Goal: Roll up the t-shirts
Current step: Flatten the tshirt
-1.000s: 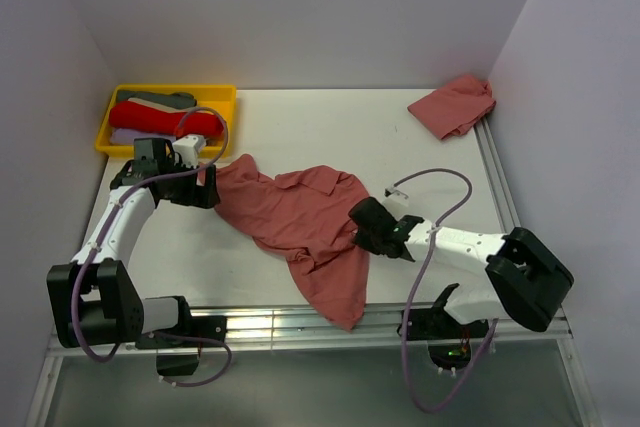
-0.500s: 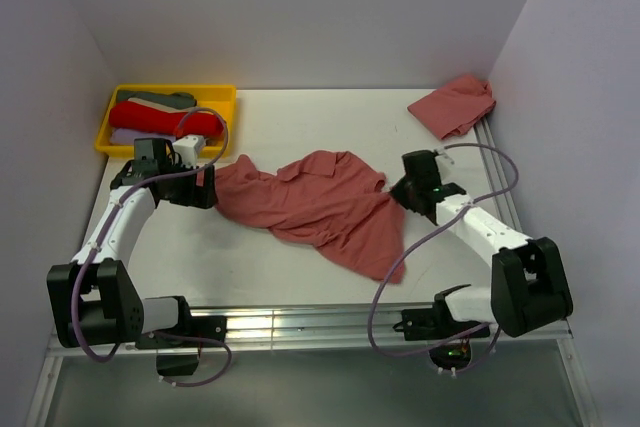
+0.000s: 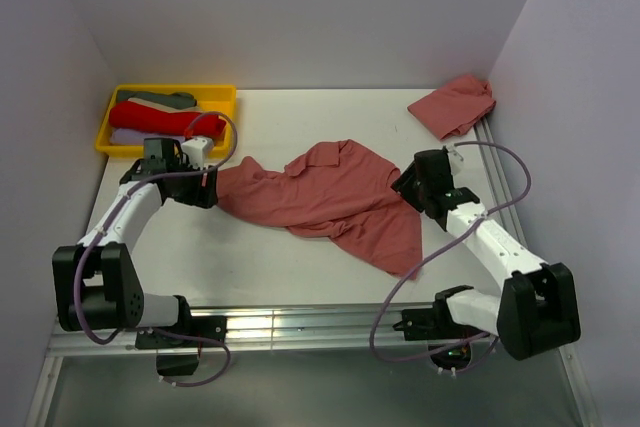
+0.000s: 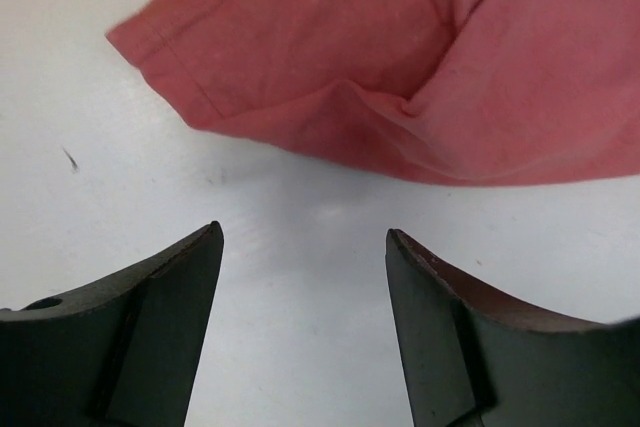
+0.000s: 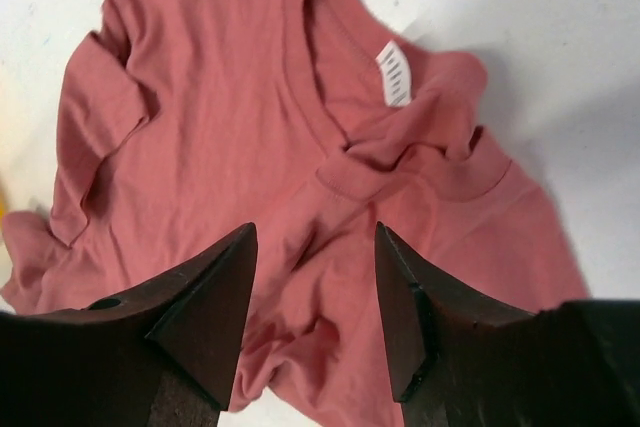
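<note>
One salmon-red t-shirt (image 3: 335,205) lies crumpled across the middle of the table, collar and white label (image 5: 394,73) facing up. My left gripper (image 3: 208,189) sits at the shirt's left sleeve edge; in the left wrist view it (image 4: 303,235) is open over bare table, the cloth (image 4: 400,57) just ahead of the fingertips. At the shirt's right side is my right gripper (image 3: 404,187). In the right wrist view its jaws (image 5: 315,237) stand open above wrinkled cloth (image 5: 200,117), gripping nothing. A second t-shirt (image 3: 455,104) lies bunched at the back right corner.
A yellow tray (image 3: 226,95) at the back left holds rolled red and grey cloths (image 3: 160,119). Walls close the table on the left, back and right. The shirt's lower hem reaches toward the metal front rail (image 3: 300,322).
My right gripper carried the hanging part of the shirt from the front edge back and to the right, then let it go. The left gripper shifted slightly and its jaws narrowed a little.
</note>
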`<action>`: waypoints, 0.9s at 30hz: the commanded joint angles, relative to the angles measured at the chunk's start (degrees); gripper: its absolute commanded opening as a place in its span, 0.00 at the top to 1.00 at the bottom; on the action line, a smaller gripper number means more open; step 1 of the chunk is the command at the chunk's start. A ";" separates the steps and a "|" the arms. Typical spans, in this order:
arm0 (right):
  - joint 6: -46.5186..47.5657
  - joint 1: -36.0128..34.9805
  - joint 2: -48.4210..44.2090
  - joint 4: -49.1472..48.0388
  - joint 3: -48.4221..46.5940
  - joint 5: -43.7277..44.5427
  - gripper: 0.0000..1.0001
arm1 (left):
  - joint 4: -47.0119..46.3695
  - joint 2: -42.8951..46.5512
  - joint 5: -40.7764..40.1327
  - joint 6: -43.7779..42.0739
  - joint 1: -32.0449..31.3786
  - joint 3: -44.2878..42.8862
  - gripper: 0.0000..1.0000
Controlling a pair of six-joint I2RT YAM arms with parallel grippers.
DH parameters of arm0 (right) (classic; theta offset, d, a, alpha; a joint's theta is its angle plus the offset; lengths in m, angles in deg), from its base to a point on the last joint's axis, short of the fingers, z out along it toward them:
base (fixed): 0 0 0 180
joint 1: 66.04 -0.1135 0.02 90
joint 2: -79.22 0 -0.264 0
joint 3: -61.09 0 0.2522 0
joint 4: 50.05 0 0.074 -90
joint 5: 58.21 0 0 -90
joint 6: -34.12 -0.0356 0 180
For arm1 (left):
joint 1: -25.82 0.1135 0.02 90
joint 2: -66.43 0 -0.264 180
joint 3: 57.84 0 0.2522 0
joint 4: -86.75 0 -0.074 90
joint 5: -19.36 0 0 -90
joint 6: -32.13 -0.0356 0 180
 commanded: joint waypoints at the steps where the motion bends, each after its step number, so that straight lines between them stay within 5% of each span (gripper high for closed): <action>1: -1.17 -4.15 -3.12 2.18 1.09 3.52 0.42 | -8.48 -1.09 -3.53 -3.85 -0.88 1.43 0.28; 11: -6.88 -14.97 -7.52 3.96 5.48 7.31 0.42 | -11.14 -4.01 -0.47 -10.62 -1.32 2.39 0.22; 18: -9.26 -25.24 -1.73 5.70 0.66 11.08 0.43 | -11.41 -2.87 2.79 -11.85 -6.14 3.01 0.20; 27: -9.70 -28.16 1.62 4.12 -0.75 11.26 0.43 | -14.66 -4.44 2.08 -13.00 -11.42 3.80 0.19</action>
